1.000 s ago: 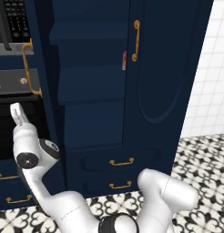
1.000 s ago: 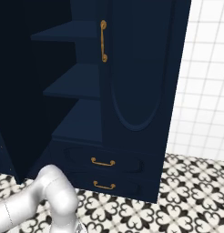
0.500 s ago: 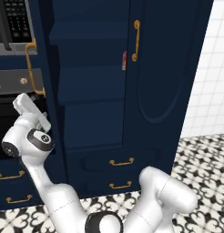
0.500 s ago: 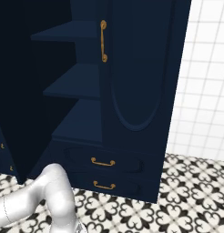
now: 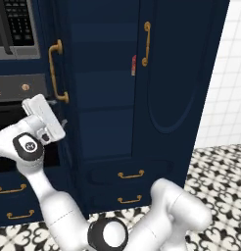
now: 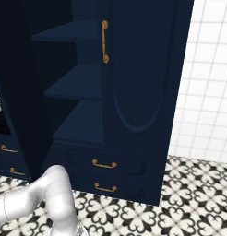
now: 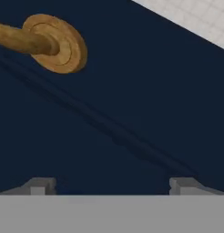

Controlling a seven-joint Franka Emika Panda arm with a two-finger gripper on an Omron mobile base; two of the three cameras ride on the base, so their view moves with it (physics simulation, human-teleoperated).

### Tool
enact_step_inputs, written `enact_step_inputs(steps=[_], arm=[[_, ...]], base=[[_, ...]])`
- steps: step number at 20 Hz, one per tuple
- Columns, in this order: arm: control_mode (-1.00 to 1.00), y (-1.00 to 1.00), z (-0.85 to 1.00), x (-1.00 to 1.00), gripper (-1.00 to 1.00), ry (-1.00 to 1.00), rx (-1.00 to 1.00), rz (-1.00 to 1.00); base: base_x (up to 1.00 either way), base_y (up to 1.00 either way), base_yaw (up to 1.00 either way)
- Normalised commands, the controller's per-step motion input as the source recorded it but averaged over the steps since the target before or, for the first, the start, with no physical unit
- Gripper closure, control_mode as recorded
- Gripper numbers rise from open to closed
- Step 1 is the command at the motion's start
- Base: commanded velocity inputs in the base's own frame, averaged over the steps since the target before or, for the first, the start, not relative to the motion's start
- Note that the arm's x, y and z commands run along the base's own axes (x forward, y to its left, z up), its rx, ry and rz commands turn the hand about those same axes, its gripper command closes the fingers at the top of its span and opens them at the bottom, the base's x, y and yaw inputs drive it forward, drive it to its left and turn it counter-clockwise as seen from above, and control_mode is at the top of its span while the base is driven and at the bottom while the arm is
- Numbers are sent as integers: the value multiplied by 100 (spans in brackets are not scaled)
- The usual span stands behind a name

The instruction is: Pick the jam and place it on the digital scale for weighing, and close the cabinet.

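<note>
The cabinet is a tall navy cupboard. Its right door is shut, and its left door stands partly open, so the inner shelves show. My gripper is open just below the left door's brass handle, close against the door. In the hand view the gripper faces the navy door panel, with the handle's round base at the upper left and nothing between the fingertips. The jam and the digital scale are out of view.
A thin red packet stands on a shelf beside the right door's handle. A black oven and low navy drawers lie to the left. Two drawers sit under the shelves, with patterned floor tiles in front.
My hand has risen and swung right, up to the left door under its handle. The left door and its handle have moved right, toward shut. The fingers stay open.
</note>
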Motion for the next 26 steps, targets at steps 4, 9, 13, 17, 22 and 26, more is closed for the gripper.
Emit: enact_step_inputs(steps=[4,9,13,17,22,26], arm=[[-100,-100,-47,100,-100,8,28,-13],[-100,-100,-35,94,-100,-3,27,-4],[-100,-100,-30,99,-100,-3,26,9],[-100,-100,-23,92,-100,-4,23,16],[-100,-93,-22,88,-100,0,17,28],[-100,-89,-23,79,-100,-8,12,30]], base=[[0,0,0],[0,0,0],[0,0,0],[0,0,0],[0,0,0],[0,0,0]])
